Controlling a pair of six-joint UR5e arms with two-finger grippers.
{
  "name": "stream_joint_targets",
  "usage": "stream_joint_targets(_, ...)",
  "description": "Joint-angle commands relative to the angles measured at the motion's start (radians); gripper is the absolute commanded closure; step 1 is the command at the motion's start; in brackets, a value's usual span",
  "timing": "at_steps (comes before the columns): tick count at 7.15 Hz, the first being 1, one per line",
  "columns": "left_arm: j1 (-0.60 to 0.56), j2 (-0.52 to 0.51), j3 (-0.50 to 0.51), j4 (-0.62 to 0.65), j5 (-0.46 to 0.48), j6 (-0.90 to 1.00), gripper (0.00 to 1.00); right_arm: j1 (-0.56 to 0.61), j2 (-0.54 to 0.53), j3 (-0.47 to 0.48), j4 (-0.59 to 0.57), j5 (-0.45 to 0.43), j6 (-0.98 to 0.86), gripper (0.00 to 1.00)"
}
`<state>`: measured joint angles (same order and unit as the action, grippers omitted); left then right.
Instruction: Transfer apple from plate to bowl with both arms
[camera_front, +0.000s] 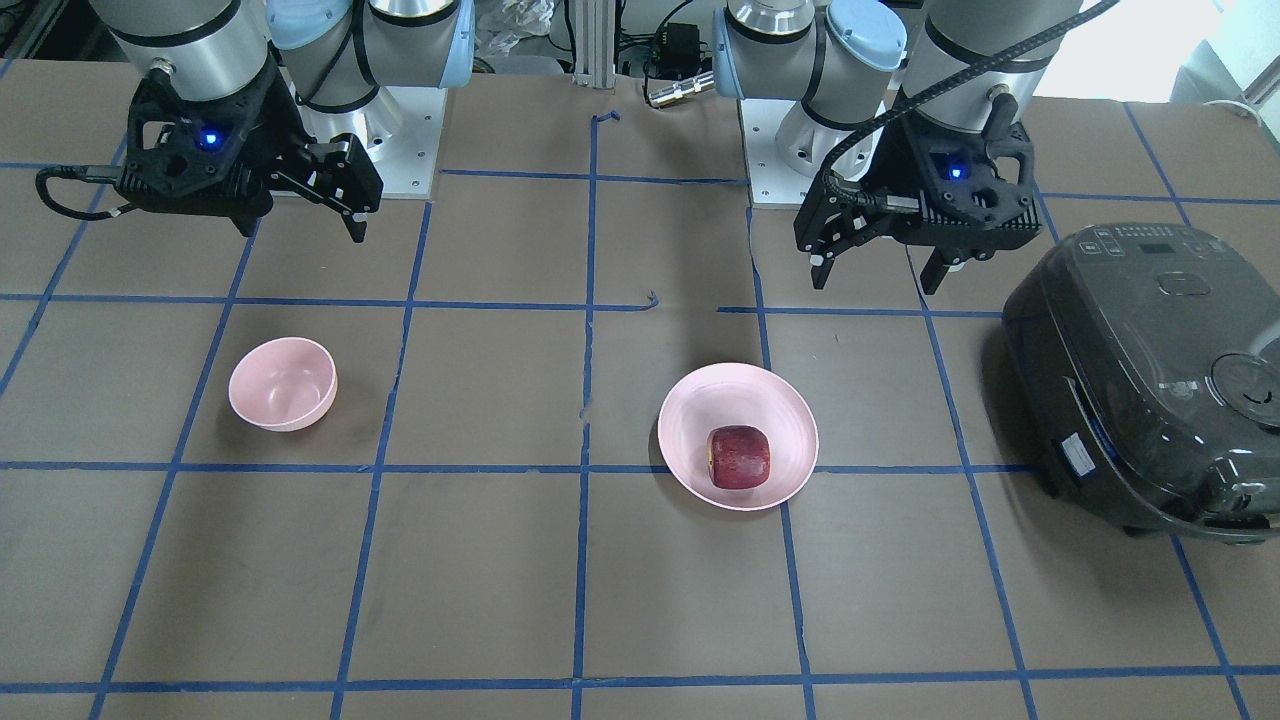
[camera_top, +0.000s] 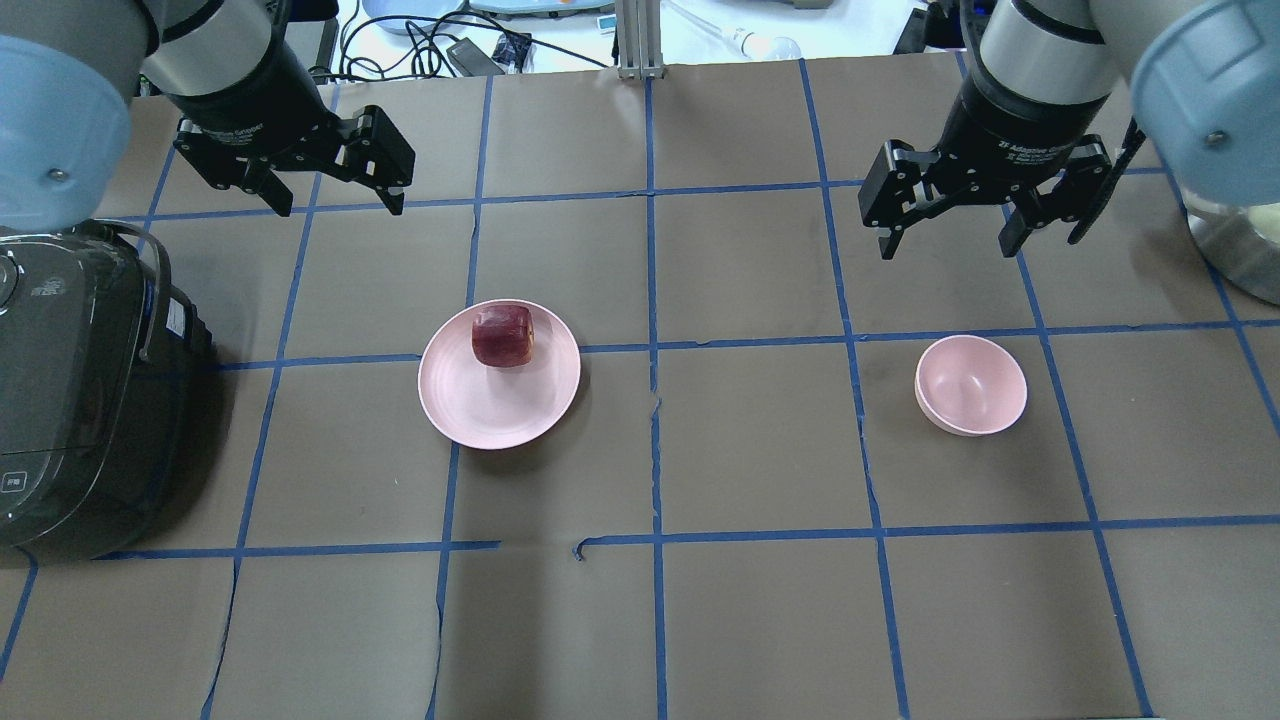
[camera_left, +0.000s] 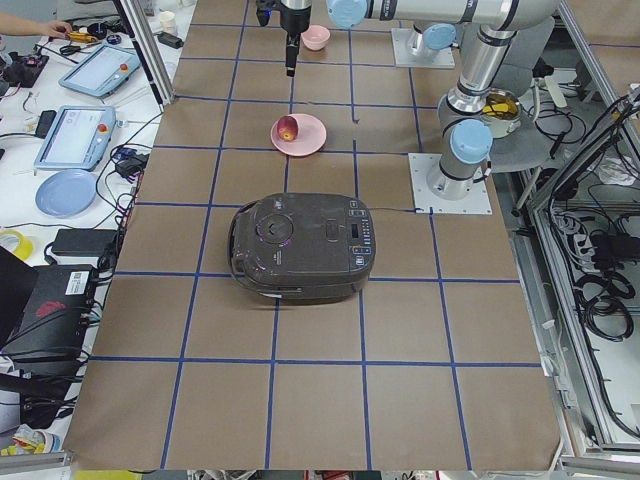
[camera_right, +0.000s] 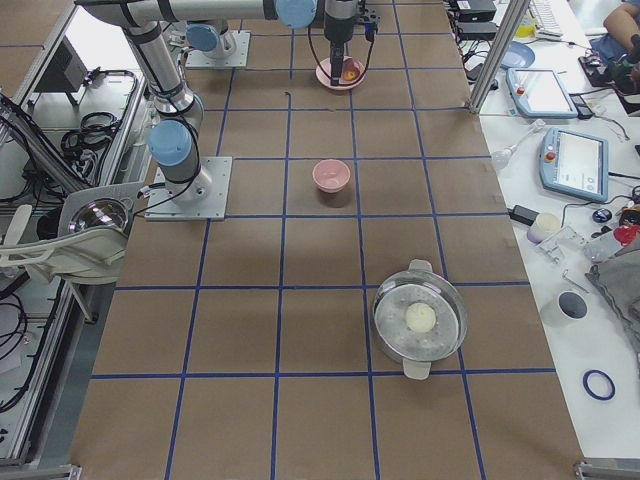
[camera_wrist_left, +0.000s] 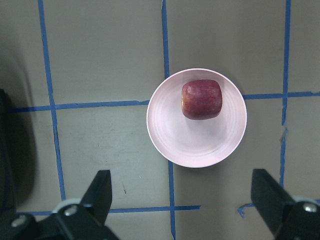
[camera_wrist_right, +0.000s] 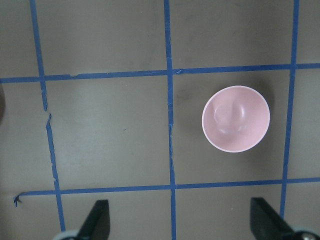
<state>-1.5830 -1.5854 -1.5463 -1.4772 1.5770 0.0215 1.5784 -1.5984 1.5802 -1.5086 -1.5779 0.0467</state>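
I have the counter (camera_top: 760, 620) in view, brown with a blue tape grid, and a dark cooker (camera_top: 70, 400) at its left end. The left gripper (camera_top: 340, 205) hangs above the counter, well apart from the plate (camera_top: 480, 420), its fingers spread wide and holding nothing. The right gripper (camera_top: 945, 250) hangs likewise, its fingers wide apart and empty. The bowl (camera_top: 970, 385) stands upright, well to the plate's right. The apple (camera_top: 503, 336) rests on the plate, near the rim farther from the robot.
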Motion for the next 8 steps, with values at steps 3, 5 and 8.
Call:
stream_joint_targets(3,0.0,0.007,-0.018,0.002,0.003,0.0,0.0,-0.119,0.051,0.003,-0.024,0.002,-0.185,0.0)
stream_joint_targets(5,0.0,0.002,-0.021,0.006,0.001,-0.002,0.0,-0.283,0.109,0.061,-0.03,0.007,-0.33,0.0)
stream_joint_targets(8,-0.026,-0.025,-0.089,0.07,0.002,-0.081,0.0,-0.35,0.236,0.209,-0.255,-0.007,-0.42,0.0)
